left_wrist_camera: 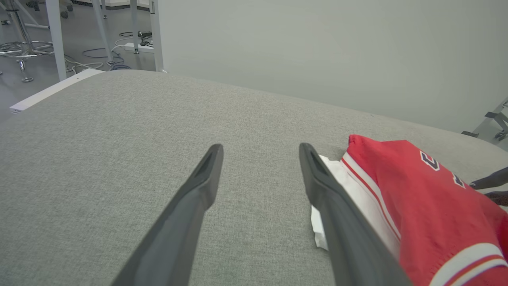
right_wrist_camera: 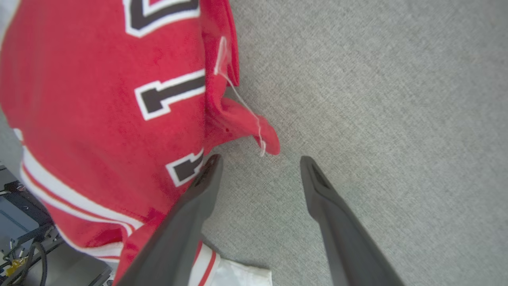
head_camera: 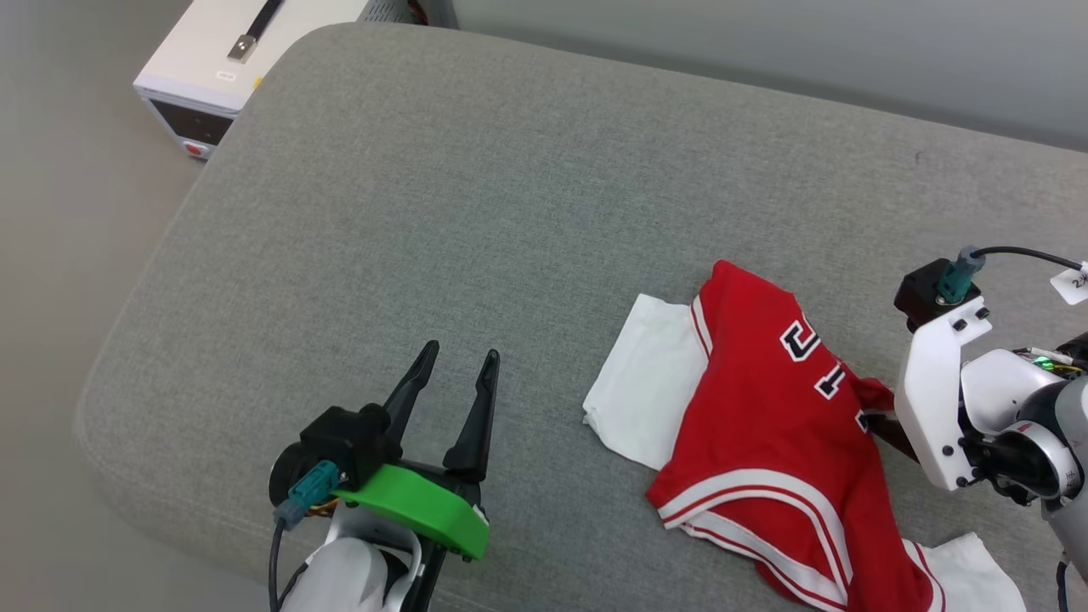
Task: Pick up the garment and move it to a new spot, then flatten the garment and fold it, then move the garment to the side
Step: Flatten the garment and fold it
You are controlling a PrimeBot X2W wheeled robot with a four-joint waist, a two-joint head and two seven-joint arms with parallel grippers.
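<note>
1. One garment (head_camera: 765,442), a red jersey tee, lies crumpled on the grey cushion (head_camera: 425,212), toward its near right part in the head view.
2. Left gripper (head_camera: 461,350): jaws wide, nothing between them. It sits well to the left of the garment, apart from it, fingers pointing away over bare cushion.
3. In the left wrist view the garment (left_wrist_camera: 428,206) is to the right of the left gripper (left_wrist_camera: 260,147). A white sleeve edge passes behind the right-hand finger; cannot tell if they touch.
4. Right gripper (right_wrist_camera: 260,159): jaws wide, gripping nothing, only cushion between the tips.
5. In the right wrist view the garment (right_wrist_camera: 99,119) lies left of and ahead of the right gripper. The left-hand finger overlaps the red cloth; contact not clear. A small red fold pokes out just ahead of the gap between the tips.
6. A loose white thread (right_wrist_camera: 238,95) runs along that fold.
7. Counts: 1 garment; 2 grippers, 2 dark fingers each; 2 white sleeves in the head view, one at the garment's left (head_camera: 646,374), one at its lower right (head_camera: 969,569); 3 black white-outlined number parts, all partly hidden by folds.
8. One white box (head_camera: 229,59) sits beyond the cushion's far left corner.
</note>
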